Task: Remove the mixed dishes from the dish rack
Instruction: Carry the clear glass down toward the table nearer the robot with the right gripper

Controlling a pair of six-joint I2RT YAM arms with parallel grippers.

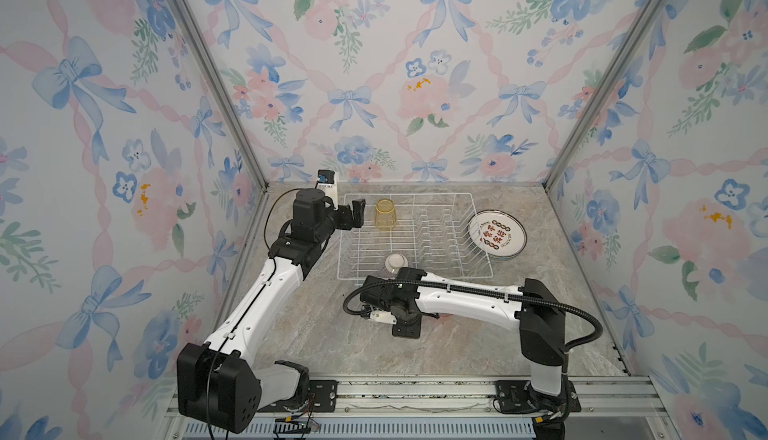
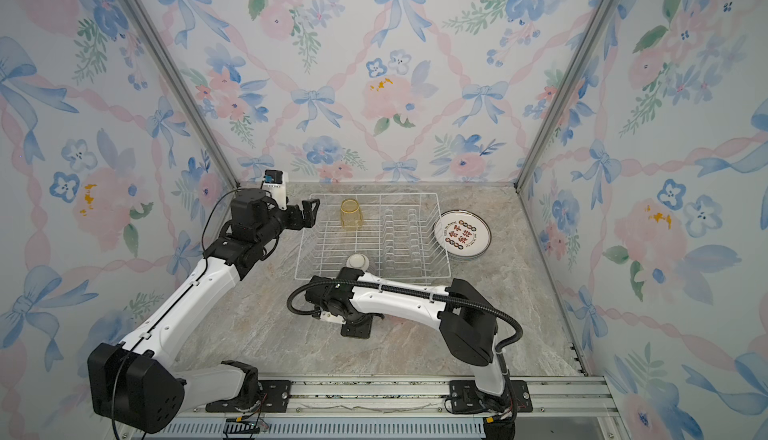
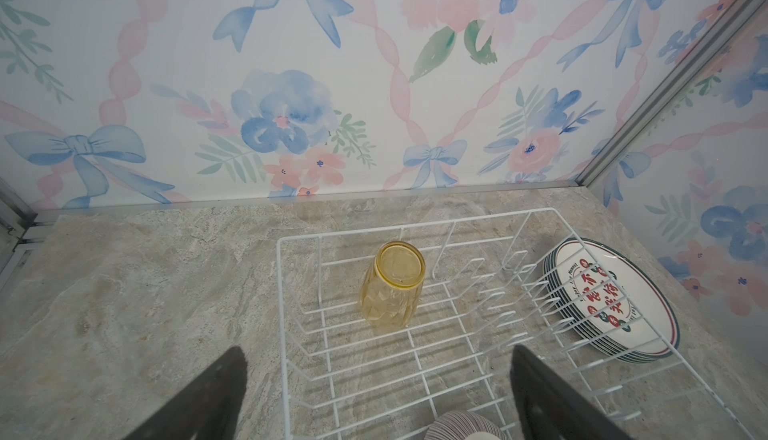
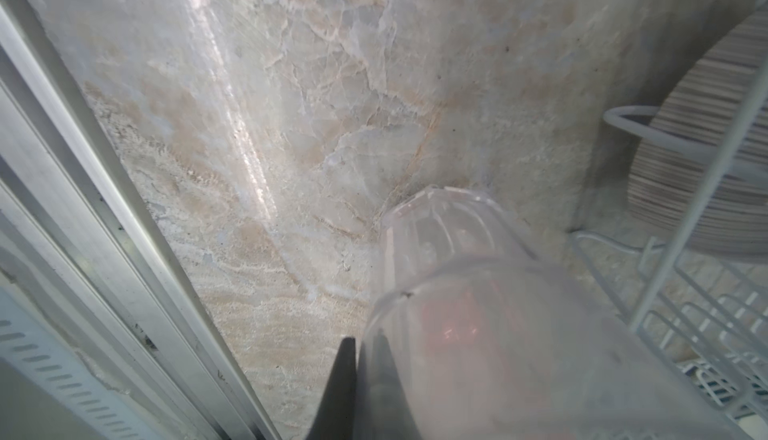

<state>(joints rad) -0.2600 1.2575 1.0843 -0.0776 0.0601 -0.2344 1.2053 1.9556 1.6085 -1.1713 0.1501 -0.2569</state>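
Presently the left fingers (image 1: 357, 213) stand spread wide and empty, hovering over the far left corner of the dish rack (image 1: 415, 195). Directly ahead of them, and apart from them, a yellow tumbler (image 1: 385, 215) stands upside down on the rack floor. A purple-striped bowl (image 1: 395, 261) rests upside down, white foot up, in the rack's near part, closer to the right fingers than to the left.

The right fingers (image 4: 353, 369) are closed, low over the table (image 1: 457, 346) just outside the rack's near rim. They pinch the wall of a clear tumbler (image 4: 478, 292), with one finger outside and the other seen through the glass. A pink tint shows within the glass; its source cannot be told.

A stack of plates (image 1: 496, 234) lies on the table outside the rack's right side, well apart from both pairs of fingers.
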